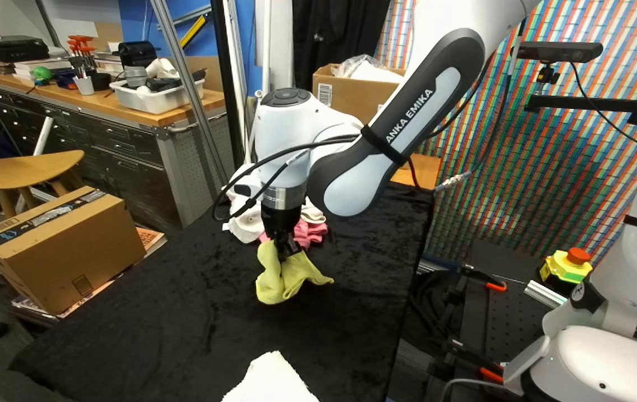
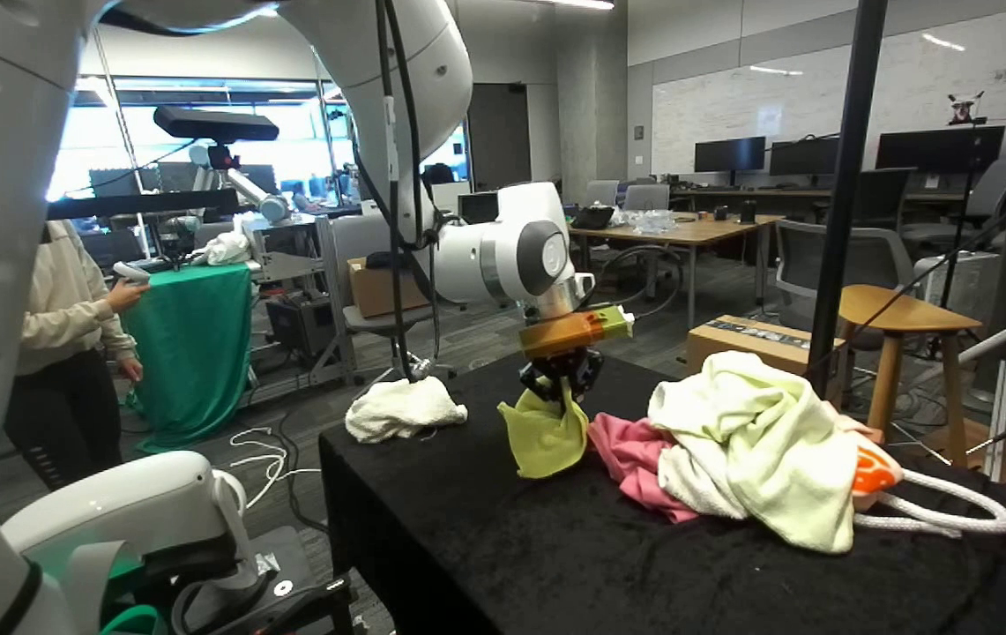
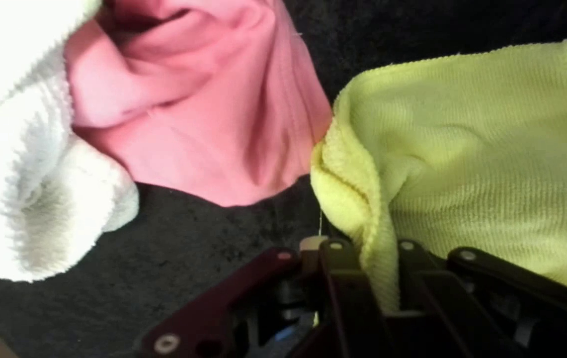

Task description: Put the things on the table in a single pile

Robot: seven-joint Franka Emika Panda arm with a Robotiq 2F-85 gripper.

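Nearest me, one white cloth (image 1: 271, 381) lies on the black-topped table (image 1: 184, 329). The arm (image 1: 409, 116) reads "ANKA EMIKA". Its gripper (image 3: 372, 244) pinches one yellow cloth (image 1: 272, 279) between its fingers (image 3: 340, 256), just beside the pile of pink and pale cloths (image 2: 758, 423). Beyond, one cardboard box (image 1: 72, 254) carries printed tape (image 1: 44, 218) I can't read.

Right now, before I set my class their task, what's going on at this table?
A white robot arm has its black end effector closed on a fold of a yellow-green ribbed cloth. It holds this beside a loose heap of white, pale yellow and pink cloths on the black cloth-covered table. A crumpled white cloth lies apart near the table's edge, not yet in the heap.
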